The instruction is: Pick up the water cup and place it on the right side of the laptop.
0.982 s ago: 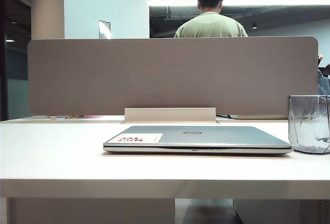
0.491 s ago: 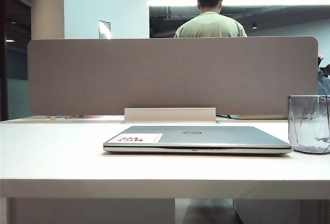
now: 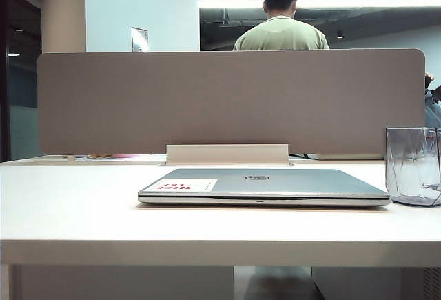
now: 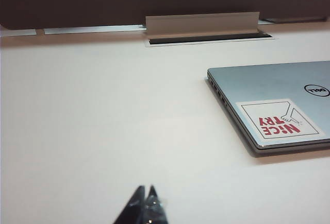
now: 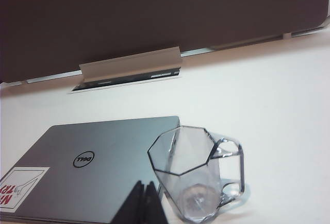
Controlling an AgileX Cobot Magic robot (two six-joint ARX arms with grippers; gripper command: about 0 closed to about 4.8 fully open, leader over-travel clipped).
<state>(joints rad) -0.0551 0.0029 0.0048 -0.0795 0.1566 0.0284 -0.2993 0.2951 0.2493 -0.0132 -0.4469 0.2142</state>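
The water cup (image 3: 413, 165), clear with faceted walls and a handle, stands upright on the table just off the right edge of the closed silver laptop (image 3: 262, 184). The right wrist view shows the cup (image 5: 191, 177) empty, beside the laptop (image 5: 103, 167). My right gripper (image 5: 144, 184) is shut and holds nothing. Its tips hover over the lid's edge close to the cup, apart from it. My left gripper (image 4: 145, 188) is shut and empty above bare table, well away from the laptop (image 4: 268, 90). Neither gripper shows in the exterior view.
The white table (image 3: 69, 203) ends at a grey partition (image 3: 227, 100) with a cable flap (image 3: 227, 154) behind the laptop. A person in a green shirt (image 3: 281, 34) sits beyond the partition. The cup stands near the exterior view's right border.
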